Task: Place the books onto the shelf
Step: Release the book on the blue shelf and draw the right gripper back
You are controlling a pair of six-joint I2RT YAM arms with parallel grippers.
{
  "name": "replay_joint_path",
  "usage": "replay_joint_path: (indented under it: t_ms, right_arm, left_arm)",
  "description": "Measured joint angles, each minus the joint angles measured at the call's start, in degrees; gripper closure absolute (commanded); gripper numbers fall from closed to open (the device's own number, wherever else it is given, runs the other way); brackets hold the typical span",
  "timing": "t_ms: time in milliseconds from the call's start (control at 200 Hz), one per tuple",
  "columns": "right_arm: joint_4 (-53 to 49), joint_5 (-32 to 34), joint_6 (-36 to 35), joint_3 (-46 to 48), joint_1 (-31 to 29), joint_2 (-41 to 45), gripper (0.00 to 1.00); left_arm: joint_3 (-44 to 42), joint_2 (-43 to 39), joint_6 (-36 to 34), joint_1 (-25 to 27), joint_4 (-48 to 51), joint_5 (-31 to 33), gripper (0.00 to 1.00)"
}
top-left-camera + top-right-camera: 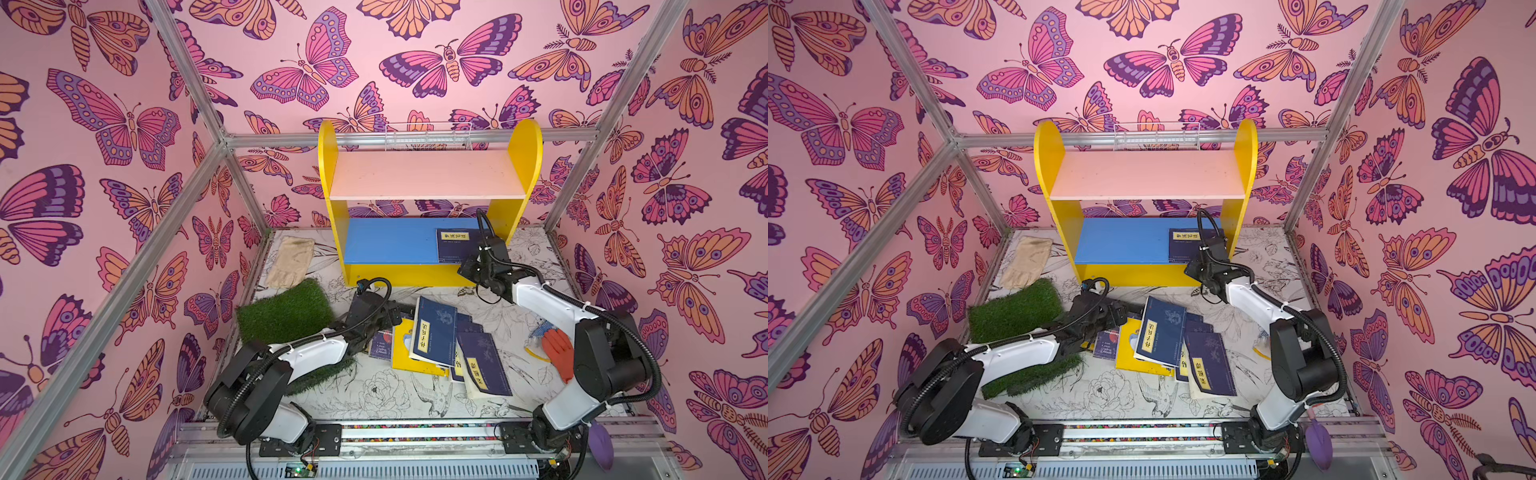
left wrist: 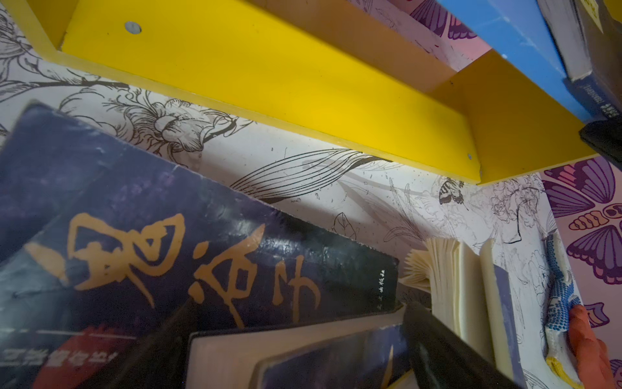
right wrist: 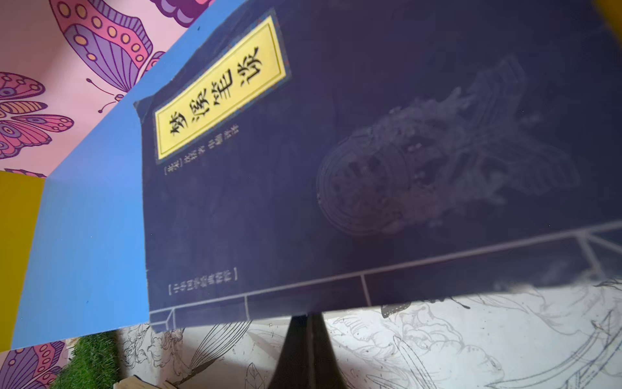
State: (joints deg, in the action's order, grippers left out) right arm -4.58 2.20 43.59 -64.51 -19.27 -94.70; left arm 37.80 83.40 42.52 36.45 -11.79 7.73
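While my left claw (image 1: 400, 312) hangs spread wide with nothing in it, the green artificial-turf square (image 1: 286, 309) lies off to its left. Right below the claw, a black paperback with orange brush characters (image 2: 202, 256) sits among the loose heap of navy and yellow paperback books (image 1: 440, 345), which runs on to its right. Over to my right claw (image 3: 307, 325): it's pressed together, tips at the near edge of a navy paperback with a yellow title label (image 3: 370, 151). That one lies flat ahead of the claw on the blue lower board (image 1: 390, 241) of the yellow-sided two-tier shelf (image 1: 527, 166), overhanging the front.
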Motion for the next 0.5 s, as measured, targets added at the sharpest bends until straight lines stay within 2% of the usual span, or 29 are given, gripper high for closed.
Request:
replay_joint_path:
  t_ms: [331,496]
  right_arm:
    - [-0.85,1.36,-1.46,-0.42,0.85,-0.48,1.0]
    - [0.26,-1.07,-4.98,2.69,1.29,3.3,0.9]
  left_arm:
    - [2.08,0.35,-4.76,1.49,0.76,-0.63,0.01]
    - [4.37,1.29,-8.52,2.91,1.18,-2.12,0.01]
